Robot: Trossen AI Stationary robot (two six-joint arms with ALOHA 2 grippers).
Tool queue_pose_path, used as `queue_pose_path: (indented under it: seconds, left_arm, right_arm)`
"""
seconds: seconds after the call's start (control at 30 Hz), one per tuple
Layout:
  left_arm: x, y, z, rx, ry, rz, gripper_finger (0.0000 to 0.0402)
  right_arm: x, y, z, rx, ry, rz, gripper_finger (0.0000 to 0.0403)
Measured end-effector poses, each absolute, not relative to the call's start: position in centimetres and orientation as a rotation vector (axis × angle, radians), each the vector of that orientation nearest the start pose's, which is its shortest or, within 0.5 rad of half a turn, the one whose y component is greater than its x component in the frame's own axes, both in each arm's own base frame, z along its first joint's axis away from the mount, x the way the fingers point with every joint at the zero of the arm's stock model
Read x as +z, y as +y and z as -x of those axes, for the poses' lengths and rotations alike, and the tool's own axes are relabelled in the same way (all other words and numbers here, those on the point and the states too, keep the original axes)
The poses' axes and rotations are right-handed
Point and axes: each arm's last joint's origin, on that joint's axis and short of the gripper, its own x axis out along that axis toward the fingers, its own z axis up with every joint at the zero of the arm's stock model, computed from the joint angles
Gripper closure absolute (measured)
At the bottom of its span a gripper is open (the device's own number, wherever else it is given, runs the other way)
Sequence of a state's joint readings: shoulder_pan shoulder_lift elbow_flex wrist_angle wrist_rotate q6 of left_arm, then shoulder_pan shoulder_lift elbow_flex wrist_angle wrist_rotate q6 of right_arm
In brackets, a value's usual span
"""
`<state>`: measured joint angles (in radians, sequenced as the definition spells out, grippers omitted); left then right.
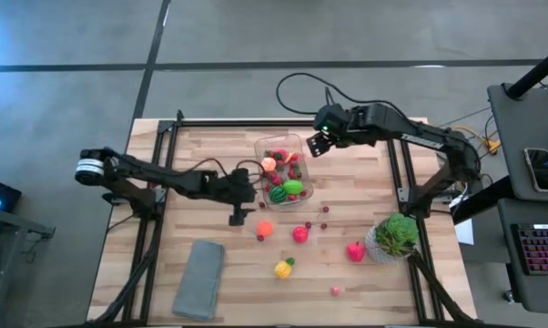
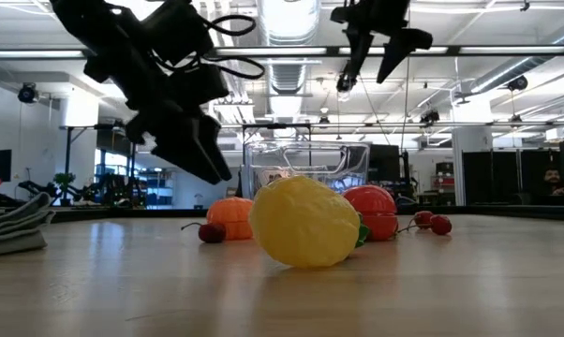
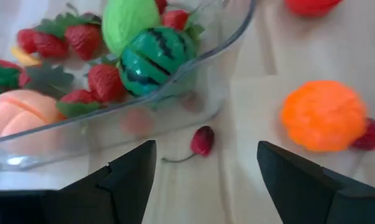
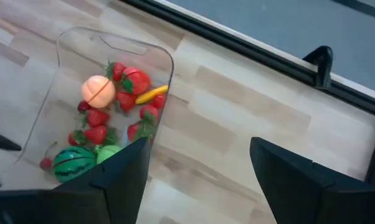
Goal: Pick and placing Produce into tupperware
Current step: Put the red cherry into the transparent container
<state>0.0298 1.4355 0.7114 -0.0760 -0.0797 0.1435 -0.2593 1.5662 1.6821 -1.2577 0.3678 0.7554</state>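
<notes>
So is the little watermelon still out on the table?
No, the watermelon lies inside the clear tupperware among the strawberries.

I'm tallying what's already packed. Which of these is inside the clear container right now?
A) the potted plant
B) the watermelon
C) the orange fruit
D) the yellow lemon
B: the striped green watermelon lies inside the clear container among strawberries.

This looks like a robotics lab in a large industrial hall: exposed ceiling ducts and strip lights overhead, a polished concrete floor, a wooden table on a black frame, and a neighbouring desk with a keyboard (backlit).
</notes>
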Motion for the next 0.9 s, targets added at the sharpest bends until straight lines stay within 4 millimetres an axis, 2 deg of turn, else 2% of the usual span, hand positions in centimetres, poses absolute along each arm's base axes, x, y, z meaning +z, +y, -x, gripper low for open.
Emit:
queue_pose_path:
  seconds: [0.37, 0.57, 0.9]
  left_arm:
    - [15.8, 0.3, -28.9, 0.096, 0.874, -0.083, 0.0179]
    - [14.7, 0.2, -29.6, 0.096, 0.909, -0.086, 0.0189]
    - [14.6, 0.2, -30.4, 0.096, 0.884, -0.085, 0.0190]
  right_arm:
    - [36.5, -7.9, -25.6, -0.978, 0.892, -0.571, 0.0141]
    - [36.1, -7.8, -25.1, -0.987, 0.903, -0.567, 0.0136]
    - [35.7, -7.8, -25.0, -0.992, 0.923, -0.563, 0.0141]
